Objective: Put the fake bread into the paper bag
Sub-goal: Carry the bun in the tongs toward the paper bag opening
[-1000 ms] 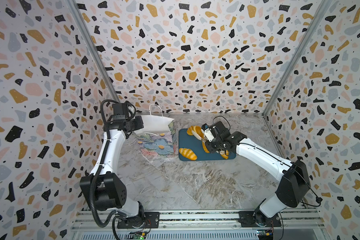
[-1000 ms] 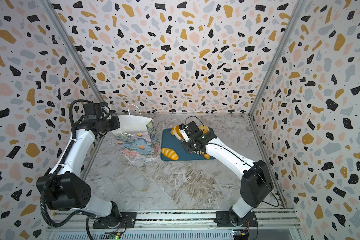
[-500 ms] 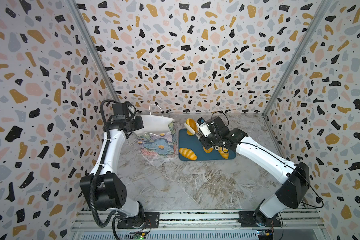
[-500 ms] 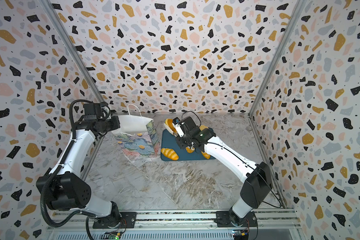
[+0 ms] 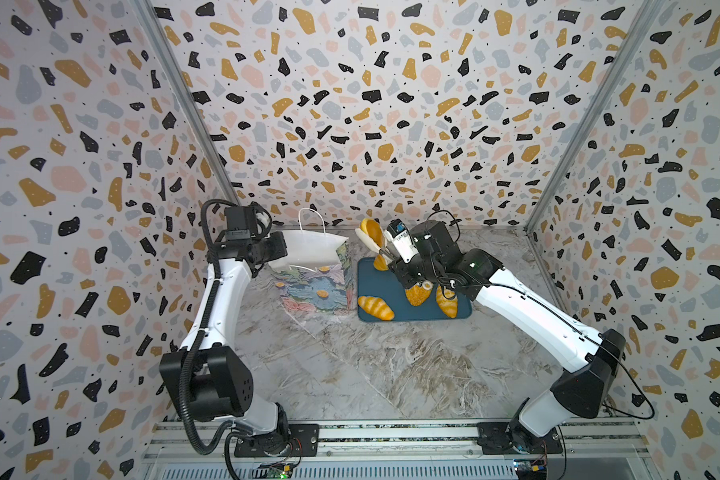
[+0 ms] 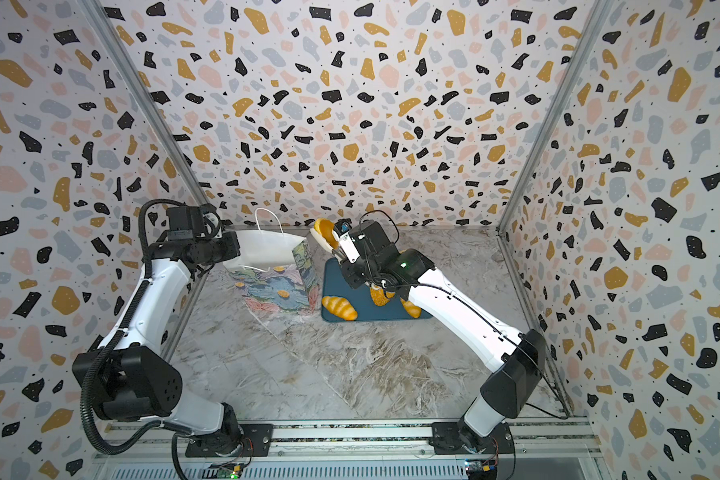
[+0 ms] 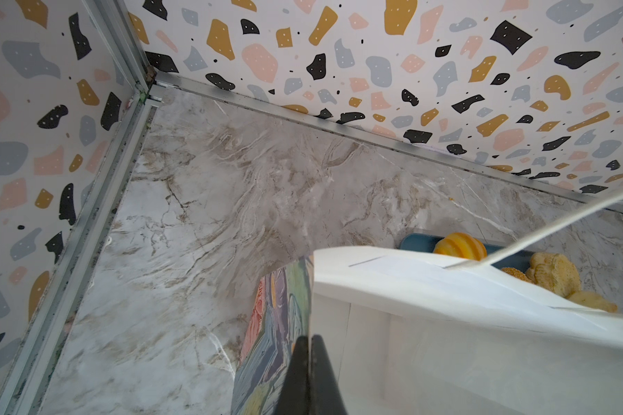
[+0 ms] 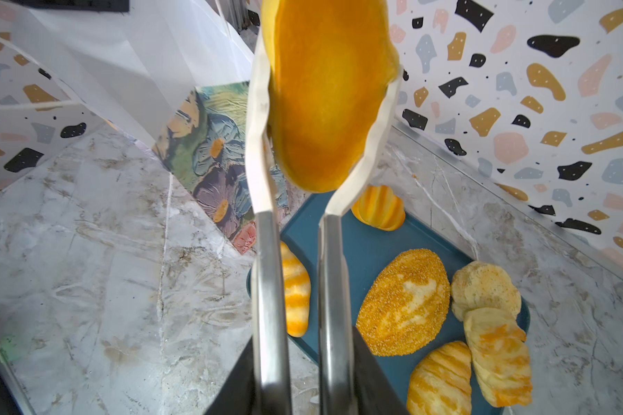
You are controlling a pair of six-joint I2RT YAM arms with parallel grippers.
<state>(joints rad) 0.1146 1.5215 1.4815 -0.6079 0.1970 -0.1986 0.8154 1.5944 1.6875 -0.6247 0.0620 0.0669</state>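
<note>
— So, what's around the right pincer (image 8: 303, 388)?
— It clamps steel tongs (image 8: 267, 287); under them, a blue tray (image 8: 367, 230) with other loaves (image 8: 403, 301); just past the tips, the paper bag (image 8: 209, 143), its rim pinched in the left pincer (image 7: 310, 359).
— And the fake bread (image 8: 324, 90)?
— Smooth, golden-orange, oval, squeezed between the tongs' white tips.

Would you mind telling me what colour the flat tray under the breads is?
Dark teal-blue. The tray shows best in the right wrist view.

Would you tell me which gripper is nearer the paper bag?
Left. The left gripper is shut on the bag wall; the right gripper holds tongs beside the bag, above the tray.
</note>
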